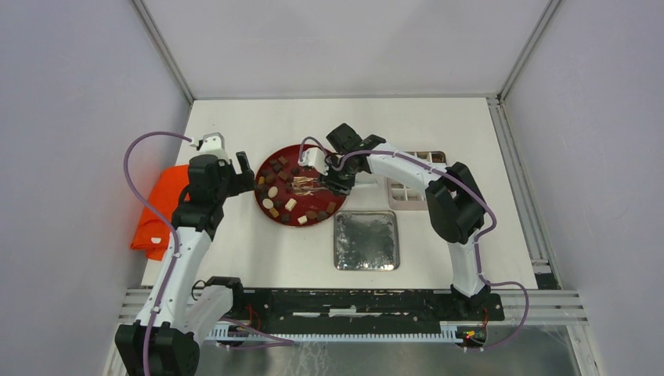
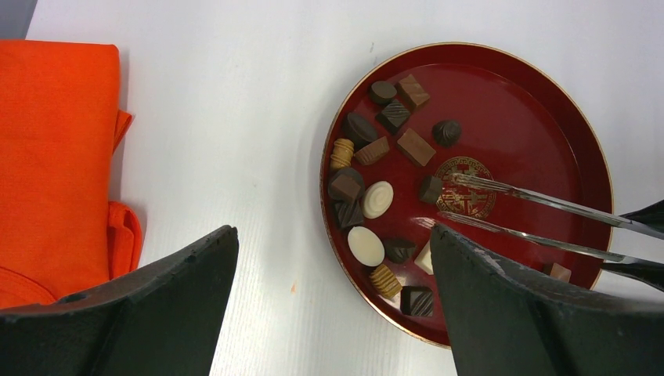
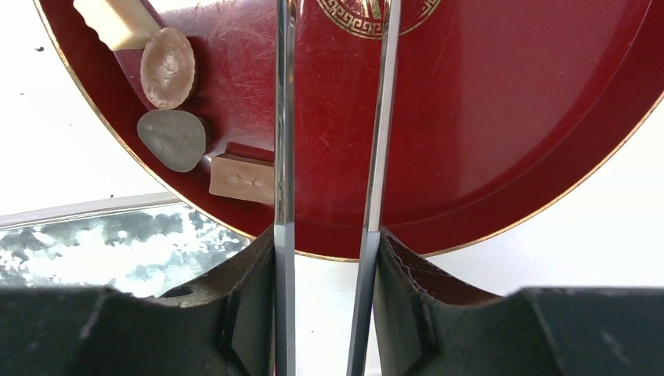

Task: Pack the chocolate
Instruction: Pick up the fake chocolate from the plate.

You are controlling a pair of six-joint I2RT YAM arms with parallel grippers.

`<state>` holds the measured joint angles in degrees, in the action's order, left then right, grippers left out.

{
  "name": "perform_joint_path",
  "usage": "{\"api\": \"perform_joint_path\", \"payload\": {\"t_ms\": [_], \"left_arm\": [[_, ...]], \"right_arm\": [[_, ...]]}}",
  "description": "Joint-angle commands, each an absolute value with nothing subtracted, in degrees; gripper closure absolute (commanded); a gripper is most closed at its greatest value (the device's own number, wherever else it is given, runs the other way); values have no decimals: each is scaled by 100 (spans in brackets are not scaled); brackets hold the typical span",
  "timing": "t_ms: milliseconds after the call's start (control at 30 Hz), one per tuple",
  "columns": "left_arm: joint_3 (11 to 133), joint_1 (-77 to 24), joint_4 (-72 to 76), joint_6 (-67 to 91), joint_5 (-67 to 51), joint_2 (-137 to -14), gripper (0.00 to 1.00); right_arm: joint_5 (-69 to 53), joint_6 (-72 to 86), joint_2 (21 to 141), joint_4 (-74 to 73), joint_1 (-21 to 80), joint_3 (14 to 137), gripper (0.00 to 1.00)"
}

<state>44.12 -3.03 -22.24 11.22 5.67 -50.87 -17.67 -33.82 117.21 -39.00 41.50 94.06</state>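
Right gripper (image 3: pixel 325 309) jaws clamp thin steel tweezers (image 2: pixel 540 202), tips apart over round dark-red plate (image 2: pixel 532 110). Straddle nearest dark square chocolate (image 2: pixel 430 189), squeeze gently. Left gripper (image 2: pixel 333 313) jaws released.

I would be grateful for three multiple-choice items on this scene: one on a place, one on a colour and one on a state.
1. The orange cloth lies:
A) beside the red plate, to its left
B) on the plate
C) under the plate

2. The thin line edging the plate is:
A) blue
B) white
C) gold

3. The right gripper is:
A) open and empty
B) shut on metal tongs
C) shut on a chocolate

Answers:
1 A: white surface separates the cloth from the plate's left edge.
2 C: a gold line runs round the red rim.
3 B: both fingers press on the tongs' two arms.
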Motion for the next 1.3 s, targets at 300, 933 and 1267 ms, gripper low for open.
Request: {"api": "perform_joint_path", "payload": {"t_ms": [300,933,1267], "left_arm": [[4438,-296,-2117,910,536,-5029,4],[4438,-289,-2116,907,536,-5020,4],[4434,-294,-2118,911,557,-4995,4]], "right_arm": [[-1797,-3234,11989,-3961,4245,10001,54],[-1785,-3198,12213,-4035,4318,10274,61],[-1819,-3240,11637,-4023,4298,10029,93]]}}
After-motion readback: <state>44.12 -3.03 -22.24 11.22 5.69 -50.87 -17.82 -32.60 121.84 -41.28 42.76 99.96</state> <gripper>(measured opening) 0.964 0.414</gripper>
